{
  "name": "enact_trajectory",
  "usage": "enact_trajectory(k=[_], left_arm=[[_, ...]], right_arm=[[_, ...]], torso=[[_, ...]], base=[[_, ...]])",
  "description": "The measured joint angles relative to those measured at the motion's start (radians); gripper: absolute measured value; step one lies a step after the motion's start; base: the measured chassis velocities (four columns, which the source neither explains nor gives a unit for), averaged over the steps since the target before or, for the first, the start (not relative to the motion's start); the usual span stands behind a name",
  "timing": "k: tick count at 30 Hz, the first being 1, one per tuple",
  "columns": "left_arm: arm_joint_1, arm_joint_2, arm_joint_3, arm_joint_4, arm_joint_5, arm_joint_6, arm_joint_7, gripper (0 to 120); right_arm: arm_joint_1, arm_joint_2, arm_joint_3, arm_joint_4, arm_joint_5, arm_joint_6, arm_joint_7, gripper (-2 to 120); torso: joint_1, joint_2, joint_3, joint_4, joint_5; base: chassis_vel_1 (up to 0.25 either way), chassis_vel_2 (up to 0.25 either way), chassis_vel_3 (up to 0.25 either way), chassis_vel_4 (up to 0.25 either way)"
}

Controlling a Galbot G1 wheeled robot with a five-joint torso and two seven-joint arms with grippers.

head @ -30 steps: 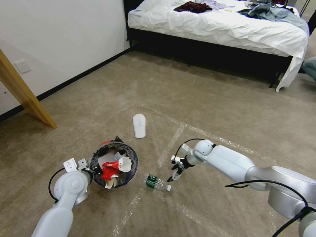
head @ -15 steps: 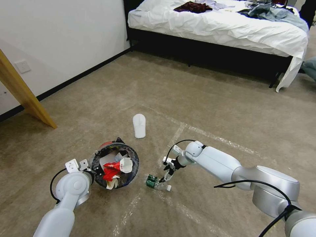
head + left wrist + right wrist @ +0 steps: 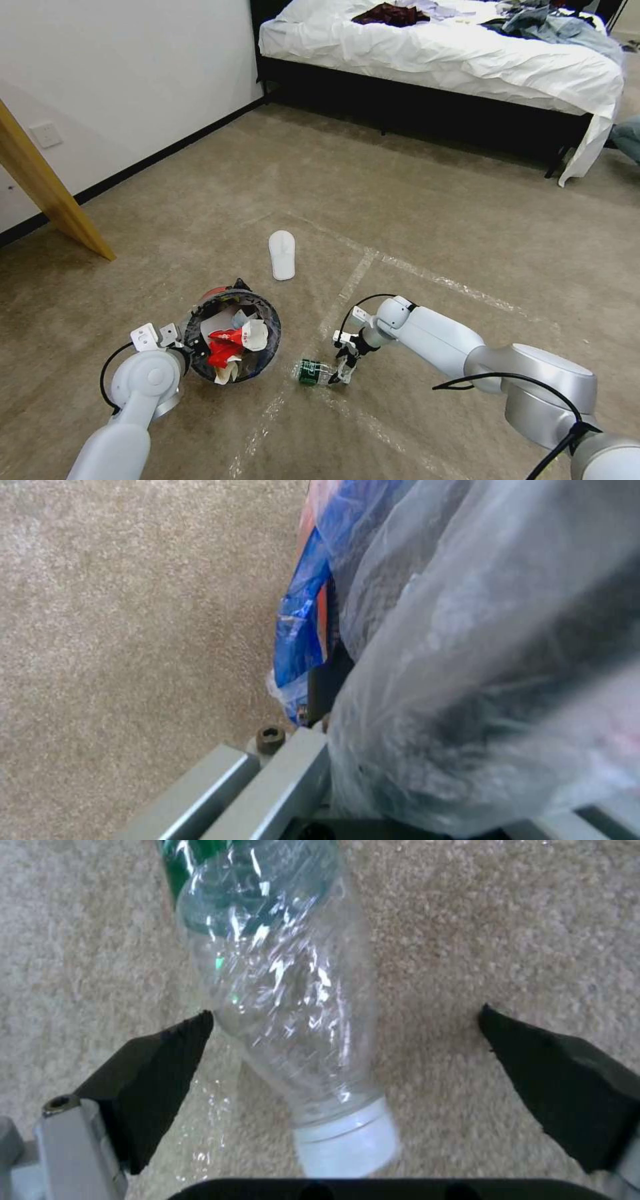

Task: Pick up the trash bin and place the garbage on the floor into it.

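The floor (image 3: 413, 200) is a soft brown carpet with pale tape lines (image 3: 427, 277) across it. A white wall (image 3: 120, 73) with a black strip at the bottom has a socket (image 3: 46, 134) on it. A wooden beam (image 3: 47, 190) leans there. A big bed (image 3: 440, 60) with white sheets has clothes (image 3: 540, 23) on top.

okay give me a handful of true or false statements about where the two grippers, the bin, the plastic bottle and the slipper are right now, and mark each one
1. The right gripper is open with the clear bottle lying between its fingers. True.
2. The bottle's white cap is missing. False: the cap is on.
3. The left gripper is at the rim of the trash bin. True.
4. The trash bin is empty. False: red and white litter lies inside.
5. The white slipper lies on the floor, apart from the bin. True.
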Motion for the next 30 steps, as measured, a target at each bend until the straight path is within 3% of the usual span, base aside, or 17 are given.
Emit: enact_trajectory(k=[8, 18, 26, 30], left_arm=[[0.000, 0.003, -0.003, 0.012, 0.000, -0.002, 0.009, 0], [-0.001, 0.004, -0.001, 0.024, 0.001, -0.004, 0.014, 0], [-0.002, 0.005, 0.001, 0.025, 0.003, -0.006, 0.016, 0], [0.002, 0.002, 0.003, 0.025, 0.009, -0.007, 0.017, 0]], right_arm=[[-0.011, 0.047, 0.042, -0.084, -0.048, 0.043, -0.005, 100], [-0.020, 0.047, 0.045, -0.086, -0.057, 0.055, 0.007, 97], [-0.021, 0.049, 0.045, -0.068, -0.057, 0.046, 0.040, 79], [-0.024, 0.038, 0.040, -0.027, -0.048, 0.026, 0.082, 59]], torso=[[0.000, 0.001, -0.001, -0.0006, -0.0007], [0.000, 0.001, -0.001, -0.0002, -0.0003], [0.000, 0.001, 0.000, -0.0007, -0.0008], [0.000, 0.000, 0.000, -0.0006, -0.0001]], base=[[0.000, 0.000, 0.000, 0.000], [0.000, 0.000, 0.000, 0.000], [0.000, 0.000, 0.000, 0.000], [0.000, 0.000, 0.000, 0.000]])
